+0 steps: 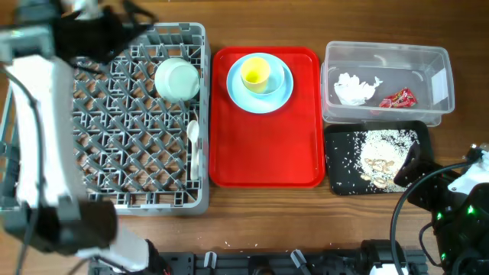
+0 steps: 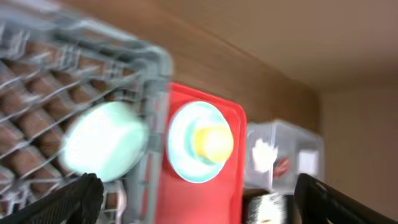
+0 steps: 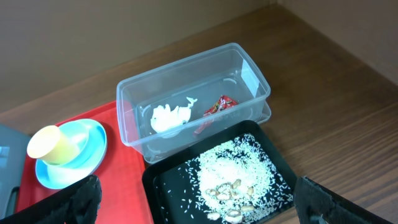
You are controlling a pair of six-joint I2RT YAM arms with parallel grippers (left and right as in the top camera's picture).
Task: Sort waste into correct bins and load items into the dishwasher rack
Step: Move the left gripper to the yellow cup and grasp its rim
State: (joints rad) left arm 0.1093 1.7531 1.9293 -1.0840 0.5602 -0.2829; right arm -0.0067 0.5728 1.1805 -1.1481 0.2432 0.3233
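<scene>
Overhead: wood table (image 1: 458, 23). Rack (image 1: 114, 153) on the left holds bowl (image 1: 177, 79) and spoon (image 1: 194, 141). Red tray (image 1: 263, 153) in the middle carries plate (image 1: 237, 95) with cup (image 1: 255, 72). Tub (image 1: 386, 52) has napkin (image 1: 355, 89) and wrapper (image 1: 398, 98); black tray (image 1: 340, 164) has rice (image 1: 382, 149). Left gripper (image 2: 199, 205) and right gripper (image 3: 199, 208): fingers spread wide, empty.

A wood-grain tabletop (image 1: 458, 23) with a low sheen carries a rack (image 1: 122, 145) of grey moulded plastic at left. At centre is a red tray (image 1: 263, 153) of glossy plastic, with a smooth light blue plate (image 1: 241, 95) on it. At right, a clear, smooth-walled plastic tub (image 1: 428, 57) holds a crumpled white paper napkin (image 1: 355, 88) and a crinkled, shiny wrapper (image 1: 398, 98), above a black tray (image 1: 340, 145) of duller plastic strewn with grainy rice (image 1: 382, 153).
</scene>
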